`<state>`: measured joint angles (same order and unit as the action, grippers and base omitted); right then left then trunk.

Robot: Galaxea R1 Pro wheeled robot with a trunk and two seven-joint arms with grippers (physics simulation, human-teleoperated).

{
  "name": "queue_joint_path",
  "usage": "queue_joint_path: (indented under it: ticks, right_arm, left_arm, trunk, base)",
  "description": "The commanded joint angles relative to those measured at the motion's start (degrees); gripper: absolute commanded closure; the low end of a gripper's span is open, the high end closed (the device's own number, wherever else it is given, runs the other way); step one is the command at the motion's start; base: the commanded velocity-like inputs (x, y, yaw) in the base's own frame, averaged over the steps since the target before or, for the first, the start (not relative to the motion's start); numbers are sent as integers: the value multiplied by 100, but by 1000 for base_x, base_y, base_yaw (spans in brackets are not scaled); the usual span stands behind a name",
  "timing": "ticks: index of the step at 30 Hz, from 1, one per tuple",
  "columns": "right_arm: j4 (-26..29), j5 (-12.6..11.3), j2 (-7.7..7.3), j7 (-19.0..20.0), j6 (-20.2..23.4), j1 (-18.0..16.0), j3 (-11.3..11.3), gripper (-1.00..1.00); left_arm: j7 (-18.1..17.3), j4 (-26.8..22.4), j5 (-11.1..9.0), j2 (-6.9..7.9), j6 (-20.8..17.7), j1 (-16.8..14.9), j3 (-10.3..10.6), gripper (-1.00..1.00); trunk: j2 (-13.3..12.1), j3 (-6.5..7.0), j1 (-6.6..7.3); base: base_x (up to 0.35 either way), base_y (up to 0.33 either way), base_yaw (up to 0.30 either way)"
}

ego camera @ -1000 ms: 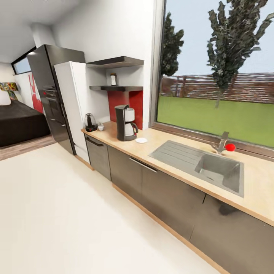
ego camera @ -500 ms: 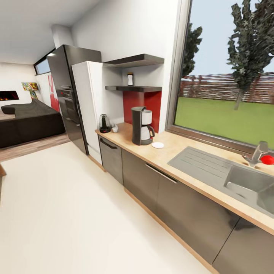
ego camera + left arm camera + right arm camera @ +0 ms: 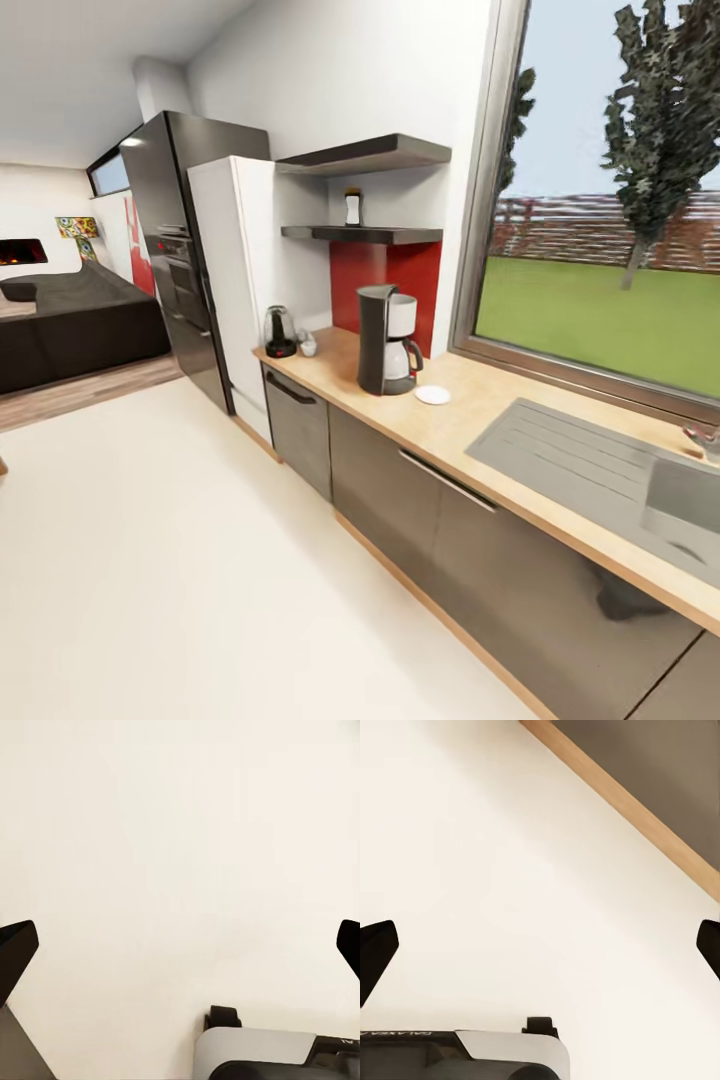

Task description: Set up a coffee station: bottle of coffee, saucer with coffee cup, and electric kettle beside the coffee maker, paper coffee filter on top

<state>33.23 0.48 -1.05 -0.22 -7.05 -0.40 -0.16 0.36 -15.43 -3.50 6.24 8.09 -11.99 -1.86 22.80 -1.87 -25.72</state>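
Observation:
The black coffee maker (image 3: pixel 388 340) stands on the wooden countertop (image 3: pixel 470 425) in front of a red wall panel. A white saucer (image 3: pixel 432 395) lies just to its right. Further left along the counter sit the dark electric kettle (image 3: pixel 279 332) and a small pale cup (image 3: pixel 307 345) beside it. The bottle of coffee (image 3: pixel 353 207) stands on the lower wall shelf (image 3: pixel 365 235). My left gripper (image 3: pixel 180 952) hangs open over the pale floor, and my right gripper (image 3: pixel 540 952) is open above the floor near the cabinet plinth (image 3: pixel 622 802). Both hold nothing.
A grey sink (image 3: pixel 640 480) is set into the counter at the right under a large window. A white tall cabinet (image 3: pixel 245 270) and a dark oven tower (image 3: pixel 175 230) close off the counter's left end. A dark sofa (image 3: pixel 70 320) stands far left. Open floor (image 3: pixel 200 560) lies before the cabinets.
The whole picture has shifted: the camera has turned left and come nearer the counter. The faucet and red object have slid out at the right. Nothing on the counter has moved.

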Motion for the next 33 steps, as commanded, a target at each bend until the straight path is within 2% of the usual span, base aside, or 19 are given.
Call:
queue_joint_path:
  ticks: [1,33]
  right_arm:
    - [-1,5,0,-3,-16,-4,-2,-100]
    - [-1,5,0,-3,-16,-4,-5,-100]
  left_arm:
    - [0,5,-37,0,18,-5,1,-100]
    - [-1,5,-37,0,18,-5,1,-100]
  trunk:
    - [12,-13,-6]
    - [12,-13,-6]
  base:
    - [295,220,0]
    - [293,222,0]
